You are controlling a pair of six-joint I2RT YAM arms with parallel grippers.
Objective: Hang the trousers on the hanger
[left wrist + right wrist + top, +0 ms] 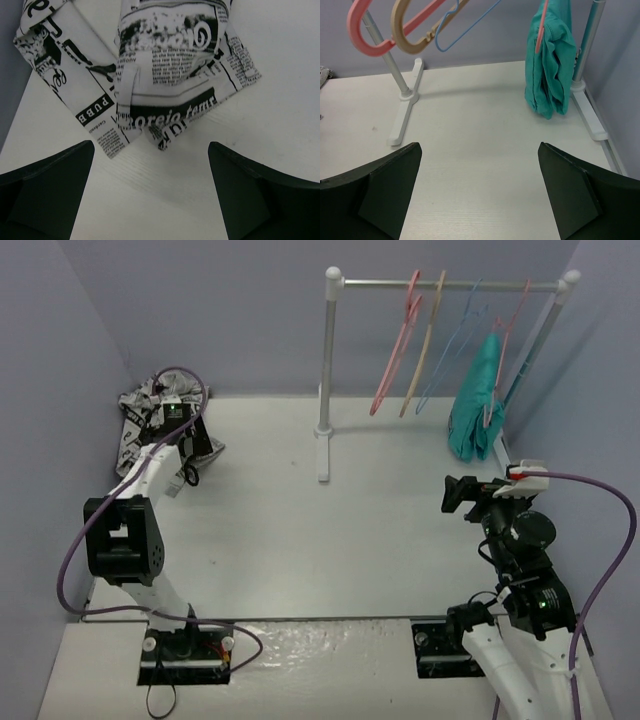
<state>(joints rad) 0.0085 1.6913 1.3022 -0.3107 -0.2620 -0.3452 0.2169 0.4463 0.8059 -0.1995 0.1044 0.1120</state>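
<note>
The trousers lie crumpled in the far left corner of the surface. The left end effector hangs just above their near edge, jaws spread wide with nothing between them. The pink hanger hangs by its hook at the left end of the rail, beside a tan hanger, a blue wire hanger and a teal garment; the right end effector, also wide open and empty, is over bare surface on the right, facing the rail.
</note>
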